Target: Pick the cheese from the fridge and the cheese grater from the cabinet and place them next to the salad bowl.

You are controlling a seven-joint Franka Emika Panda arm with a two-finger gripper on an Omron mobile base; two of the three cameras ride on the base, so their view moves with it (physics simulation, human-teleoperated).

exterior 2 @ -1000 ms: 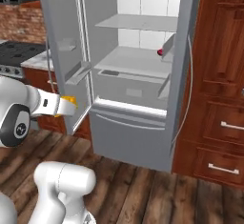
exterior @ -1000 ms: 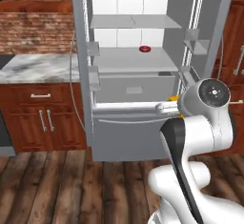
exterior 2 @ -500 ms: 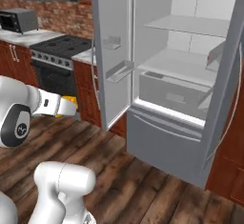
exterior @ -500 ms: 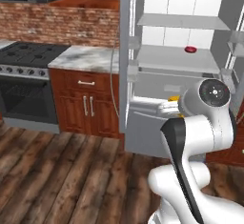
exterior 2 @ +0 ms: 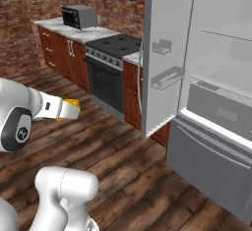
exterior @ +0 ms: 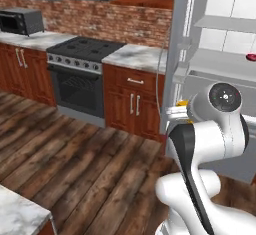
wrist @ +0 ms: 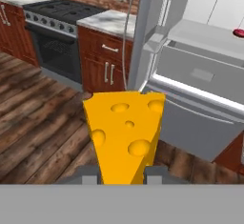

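- Cheese (wrist: 125,132) sits clamped between the two fingertips of the hand (wrist: 124,173), wide end pointing away from it.
- Fridge (exterior 2: 206,102) stands open just beyond, one red item (wrist: 238,32) on its shelf.
- Stove (exterior: 82,76) and the marble surface (exterior: 137,56) lie farther left; the salad bowl's direction cannot be told.

cheese (wrist: 125,132) showing yellow-orange with darker round holes. fridge (exterior 2: 206,97) reading grey outside, white inside. stove (exterior: 82,61) looking black, cupboards (exterior: 132,109) reddish-brown, desk (exterior: 135,56) marbled white-grey, floor (exterior: 75,164) dark brown planks, wall (exterior: 105,21) red brick.
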